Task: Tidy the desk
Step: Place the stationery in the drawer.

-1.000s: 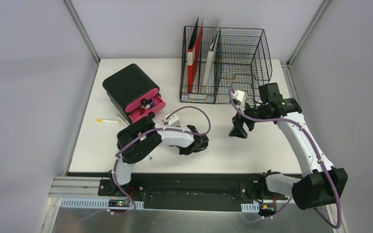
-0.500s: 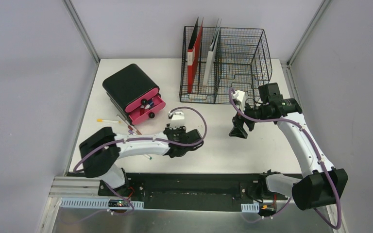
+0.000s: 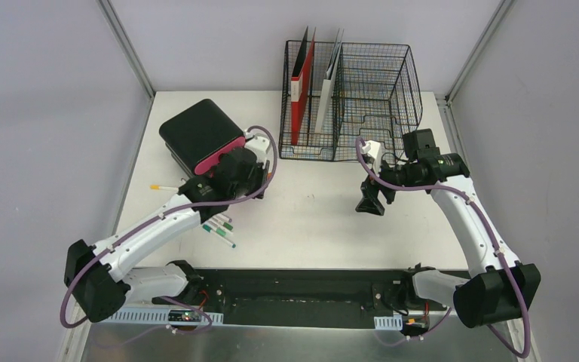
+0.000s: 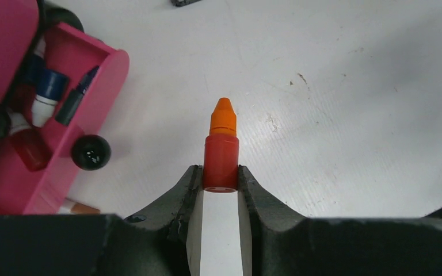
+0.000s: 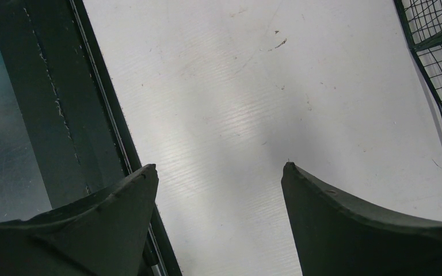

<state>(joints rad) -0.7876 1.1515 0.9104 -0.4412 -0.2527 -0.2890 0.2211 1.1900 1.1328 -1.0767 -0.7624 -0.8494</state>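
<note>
One marker (image 4: pixel 221 150) clamped in left pincer (image 4: pixel 218 172) beside drawer (image 4: pixel 52 179); right pincer (image 5: pixel 218 167) gapes (above bare desk (image 5: pixel 236 86))

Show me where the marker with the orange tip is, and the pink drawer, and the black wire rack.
marker (image 4: pixel 221 156), left wrist view, on its red cap.
pink drawer (image 4: pixel 57 178), left wrist view, on its front panel.
wire rack (image 3: pixel 392 83), top external view, on its right-hand mesh wall.

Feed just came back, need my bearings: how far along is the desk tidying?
Done: several markers already lie in the open pink drawer. In hand: the left tool grips a red-capped marker beside that drawer. Left: green-capped pens and a yellow-tipped pen lie loose on the desk; the right tool hangs open, empty.
</note>
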